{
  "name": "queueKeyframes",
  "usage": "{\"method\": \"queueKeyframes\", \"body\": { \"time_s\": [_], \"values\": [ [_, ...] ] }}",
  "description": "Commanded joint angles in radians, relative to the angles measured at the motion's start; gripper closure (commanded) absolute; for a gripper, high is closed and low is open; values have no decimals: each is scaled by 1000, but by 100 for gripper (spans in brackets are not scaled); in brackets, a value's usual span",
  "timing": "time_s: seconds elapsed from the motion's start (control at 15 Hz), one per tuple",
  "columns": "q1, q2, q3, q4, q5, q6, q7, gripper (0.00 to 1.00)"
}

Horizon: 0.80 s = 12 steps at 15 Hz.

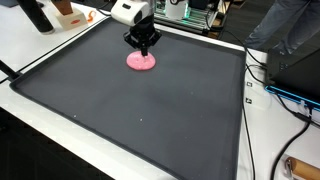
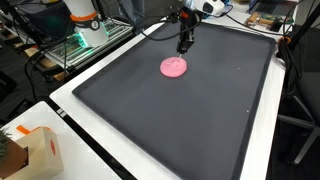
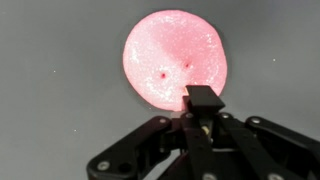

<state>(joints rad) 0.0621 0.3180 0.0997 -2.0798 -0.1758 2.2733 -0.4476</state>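
Gripper sits just over a pink disc near the far edge of a dark mat, pointing straight down. Fingers are apart, with something most likely held between them; in wrist view the gripper shows as one dark block. There its tip overlaps the lower rim of the disc, which fills the upper middle of the view. Disc is round, flat, glittery pink, with two small dents near its centre. Disc lies flat on the mat, alone, nothing else on the mat near it. In an exterior view the gripper appears over the disc with its tip overlapping it, but it looks raised above the disc, not on it; contact cannot be told for sure. Mat covers most of a white table, with a raised dark rim round it. A cardboard box stands on the white table at a near corner, well apart from the disc. Cables run along the table beside the mat edge. Clutter behind the far edge is too blurred to name.
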Motion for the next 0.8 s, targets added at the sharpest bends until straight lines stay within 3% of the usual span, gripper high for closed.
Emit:
{"method": "queueKeyframes", "body": {
  "time_s": [0.0,0.73],
  "values": [
    [-15,15,5,-11,-4,26,-23,97],
    [-19,4,8,-14,7,14,-28,97]
  ]
}}
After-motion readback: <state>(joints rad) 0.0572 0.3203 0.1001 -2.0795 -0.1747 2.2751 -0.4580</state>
